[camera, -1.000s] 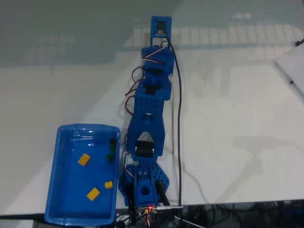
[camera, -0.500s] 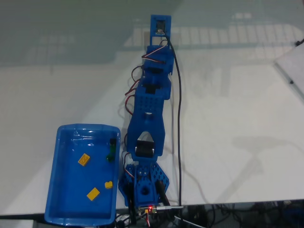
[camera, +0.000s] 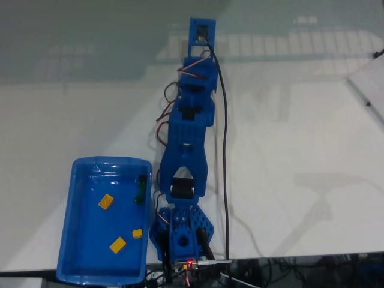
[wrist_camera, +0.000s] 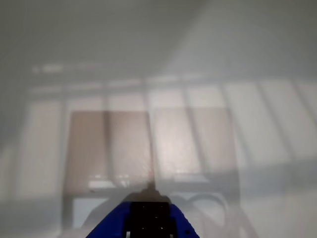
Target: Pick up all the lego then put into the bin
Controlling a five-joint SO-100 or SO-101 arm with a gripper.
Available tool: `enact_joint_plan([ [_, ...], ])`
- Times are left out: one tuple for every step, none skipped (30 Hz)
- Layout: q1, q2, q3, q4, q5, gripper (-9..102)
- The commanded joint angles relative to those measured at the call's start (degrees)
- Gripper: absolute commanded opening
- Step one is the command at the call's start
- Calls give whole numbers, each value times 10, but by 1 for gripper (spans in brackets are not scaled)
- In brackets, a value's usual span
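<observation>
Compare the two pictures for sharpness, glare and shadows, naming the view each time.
Fixed view: fairly sharp; shiny table mirrors bright window bars near the arm's tip; glare streaks on the bin; a soft shadow lies at right. Wrist view: hazy, washed out; the same barred reflection spreads over the table, and the blue arm part is blurred.

The blue arm (camera: 187,150) stretches straight out from its base at the table's near edge toward the far side. In the wrist view the gripper (wrist_camera: 143,218) looks closed.
</observation>
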Motion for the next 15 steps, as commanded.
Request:
enact_joint_plan([
  [-25,120,-1,47,40,0],
  [-34,164,13,69,54,0],
  [-45,214,29,93,71,0],
  [-57,266,46,121,83,0],
  [-71,319,65,148,96,0],
  [-87,372,83,172,108,0],
  [-105,423,98,205,116,0],
  [-124,474,116,237,125,0],
  [-145,524,134,265,134,0],
  [-167,570,149,293,142,0],
  [-191,616,163,326,148,0],
  [-215,658,172,367,152,0],
  [-245,701,184,404,155,0],
  [-277,744,199,438,158,0],
  [-310,787,213,474,160,0],
])
